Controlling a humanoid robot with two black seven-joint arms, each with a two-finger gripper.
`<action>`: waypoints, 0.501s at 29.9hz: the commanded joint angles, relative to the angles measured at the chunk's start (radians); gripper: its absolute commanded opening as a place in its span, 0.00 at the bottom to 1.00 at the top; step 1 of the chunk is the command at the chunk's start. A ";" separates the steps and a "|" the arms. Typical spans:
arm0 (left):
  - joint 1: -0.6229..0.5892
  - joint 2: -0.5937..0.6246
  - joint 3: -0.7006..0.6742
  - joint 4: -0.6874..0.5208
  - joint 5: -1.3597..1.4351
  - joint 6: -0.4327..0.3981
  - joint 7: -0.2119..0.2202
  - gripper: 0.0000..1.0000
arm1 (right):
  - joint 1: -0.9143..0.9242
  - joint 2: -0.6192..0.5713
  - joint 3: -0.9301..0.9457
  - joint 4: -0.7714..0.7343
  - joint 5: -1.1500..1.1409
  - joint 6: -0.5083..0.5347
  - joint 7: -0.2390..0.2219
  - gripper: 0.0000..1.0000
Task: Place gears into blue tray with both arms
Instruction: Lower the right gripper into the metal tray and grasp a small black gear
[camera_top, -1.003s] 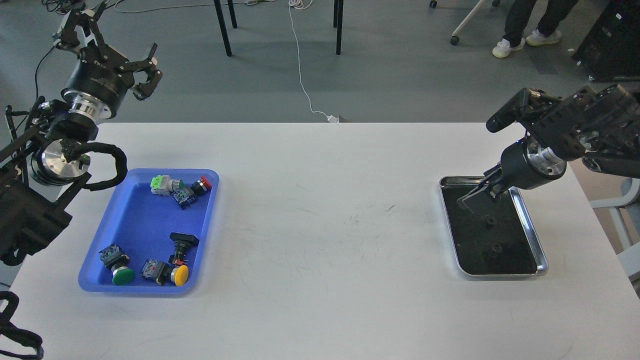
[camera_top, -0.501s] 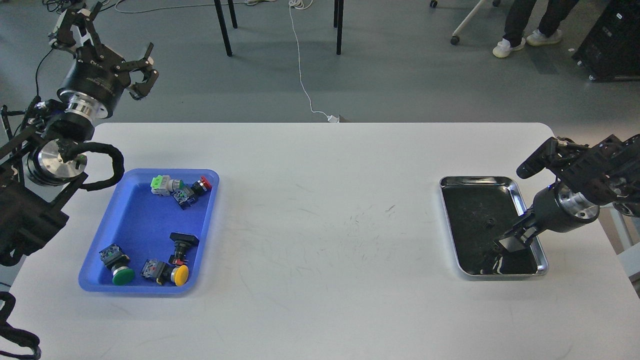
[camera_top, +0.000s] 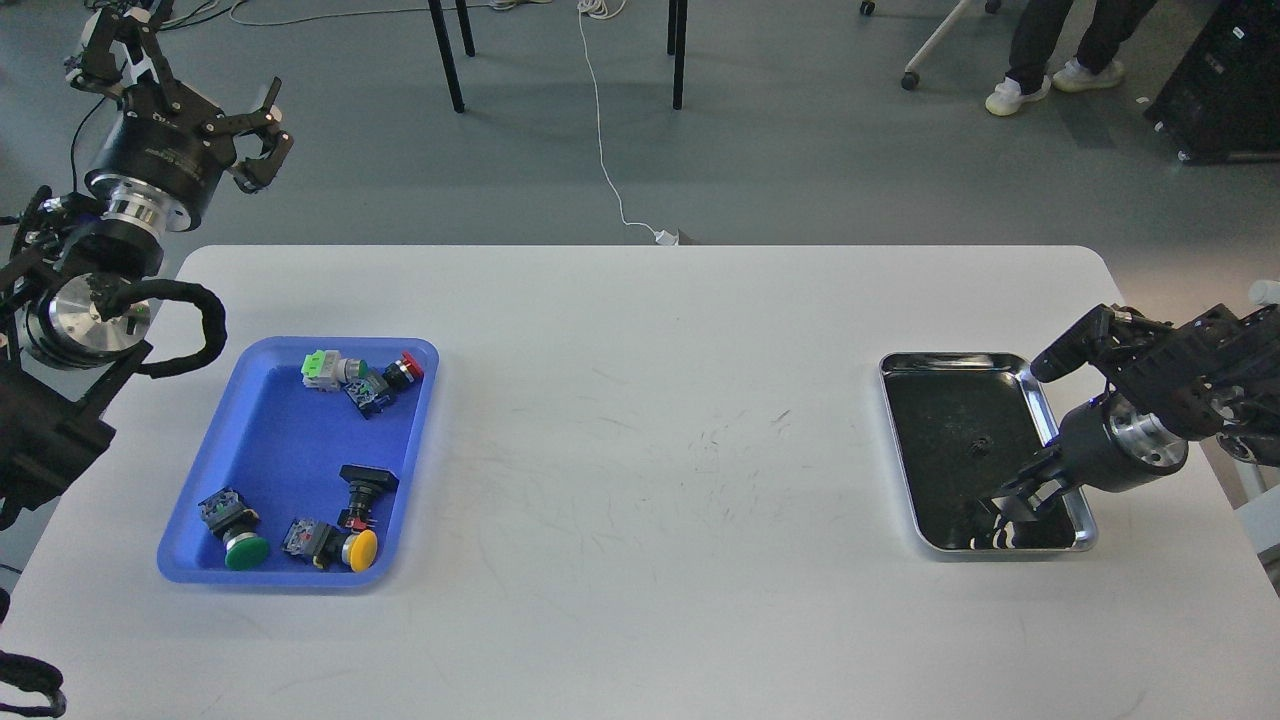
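The right gripper (camera_top: 1012, 500) dips into the near end of the steel tray (camera_top: 1062, 455), though its jaw state cannot be told against the dark floor. One gear (camera_top: 981, 444) lies mid-tray, well apart from the blue tray (camera_top: 290, 440). The left gripper (camera_top: 215, 110) hangs spread open and empty; the right should settle squarely over a gear before pinching.

One rectangular blue plastic tray (camera_top: 262, 425) is sitting on the white table (camera_top: 640, 420); five coloured-capped push-button switches (camera_top: 360, 378) are lying in it; one shiny steel tray (camera_top: 1040, 395) is showing one small black gear (camera_top: 981, 444) clearly; two black arms are showing.
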 joint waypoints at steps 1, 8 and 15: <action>0.000 0.003 -0.001 0.000 -0.002 0.001 -0.001 0.98 | -0.014 0.000 0.001 -0.013 0.001 -0.008 0.000 0.42; 0.000 0.016 -0.001 0.000 -0.002 0.001 -0.001 0.98 | -0.033 0.008 0.001 -0.035 0.001 -0.013 0.000 0.42; 0.000 0.019 -0.001 0.000 0.000 0.001 -0.001 0.98 | -0.048 0.028 0.001 -0.059 0.003 -0.013 0.000 0.42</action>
